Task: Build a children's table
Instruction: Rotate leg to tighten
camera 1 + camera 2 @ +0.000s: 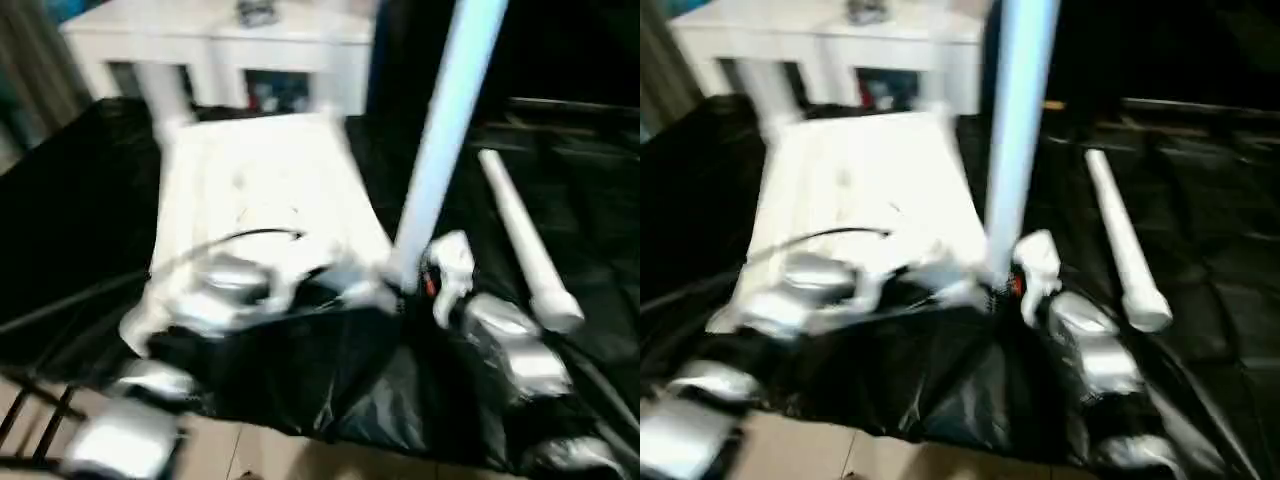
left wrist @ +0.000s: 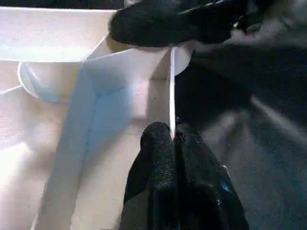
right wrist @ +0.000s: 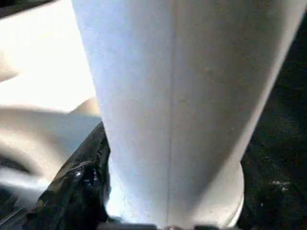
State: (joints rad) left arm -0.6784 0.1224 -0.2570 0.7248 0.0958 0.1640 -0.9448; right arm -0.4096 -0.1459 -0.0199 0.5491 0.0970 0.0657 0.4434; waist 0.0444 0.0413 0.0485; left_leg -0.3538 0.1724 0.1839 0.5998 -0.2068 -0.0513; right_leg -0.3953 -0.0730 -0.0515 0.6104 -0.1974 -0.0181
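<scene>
Tabletop upside down on work table. My right gripper clamps upright leg at corner socket; left gripper pinches tabletop rim. Spare leg loose nearby. I judge assembly well along.

A desk covered in crinkled black sheeting carries the work. The white tabletop lies flat on it, ribbed underside up, reaching from the desk's near edge toward the far side. To the right, apart from the tabletop, one white leg lies on its side on the black cover, running from far to near. Below the desk's near edge is pale floor.
</scene>
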